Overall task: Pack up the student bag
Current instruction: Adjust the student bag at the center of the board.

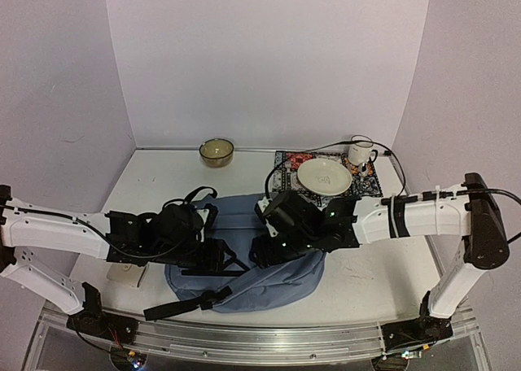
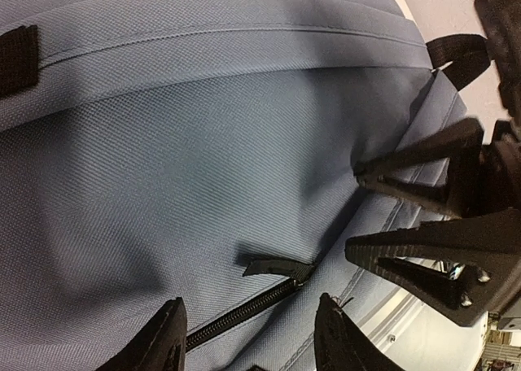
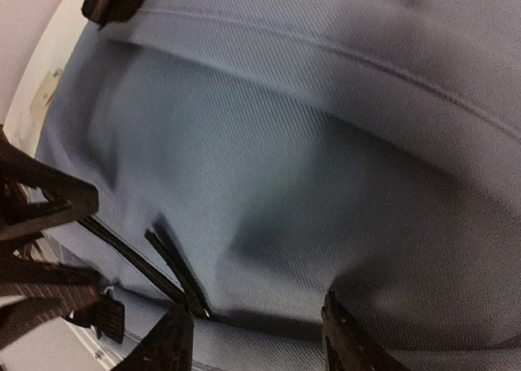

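Table [image 1: 163,184]: white top, fills the middle of the top view; pale lilac walls [image 1: 269,54] close it in at back and both sides.

Bowl [image 1: 216,151]: small, tan, upright, upper centre at the back edge of the table, standing alone.

Mat [image 1: 286,160]: dark pattern with red patches, upper right of centre, lying flat.

Plate [image 1: 324,176]: cream, round, resting on the middle of the mat.

Mug [image 1: 360,153]: white, upright, handle toward the right, on the mat's far right corner, just beside the plate.

Flat beige item [image 1: 124,274]: lower left of frame, partly covered; kind not identifiable.
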Action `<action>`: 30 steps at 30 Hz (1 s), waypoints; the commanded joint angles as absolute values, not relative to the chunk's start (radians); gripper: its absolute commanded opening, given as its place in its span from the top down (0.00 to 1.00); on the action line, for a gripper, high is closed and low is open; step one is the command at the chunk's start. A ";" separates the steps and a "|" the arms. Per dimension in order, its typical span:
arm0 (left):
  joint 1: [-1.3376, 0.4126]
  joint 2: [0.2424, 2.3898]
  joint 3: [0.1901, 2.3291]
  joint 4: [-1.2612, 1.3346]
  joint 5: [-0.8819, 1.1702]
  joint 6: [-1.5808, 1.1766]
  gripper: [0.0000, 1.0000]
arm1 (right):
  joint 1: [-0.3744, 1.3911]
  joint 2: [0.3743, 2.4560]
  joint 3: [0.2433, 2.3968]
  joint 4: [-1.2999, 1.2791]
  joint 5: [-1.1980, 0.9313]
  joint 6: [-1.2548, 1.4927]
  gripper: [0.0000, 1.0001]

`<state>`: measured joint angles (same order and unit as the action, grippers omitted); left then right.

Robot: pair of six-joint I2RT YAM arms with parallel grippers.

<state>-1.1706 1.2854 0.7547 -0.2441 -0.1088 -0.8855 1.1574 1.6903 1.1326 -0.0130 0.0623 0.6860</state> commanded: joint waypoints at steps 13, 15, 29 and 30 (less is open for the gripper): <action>-1.173 1.419 0.834 -0.202 -0.094 -0.995 0.46 | 1.236 1.536 0.952 -0.167 0.061 0.790 0.52; -1.173 1.440 0.838 -0.188 -0.089 -1.019 0.46 | 1.240 1.550 0.958 -0.165 0.079 0.787 0.52; -1.174 1.631 0.918 -0.166 -0.083 -1.122 0.78 | 1.257 1.507 0.962 -0.113 0.167 0.769 0.52; -1.174 1.640 0.920 -0.166 -0.082 -1.127 0.81 | 1.258 1.503 0.962 -0.111 0.166 0.767 0.52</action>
<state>-1.1728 1.5879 0.8887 -0.1656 -0.0821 -1.0931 1.2494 1.5476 0.9665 -0.0944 0.1223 0.7746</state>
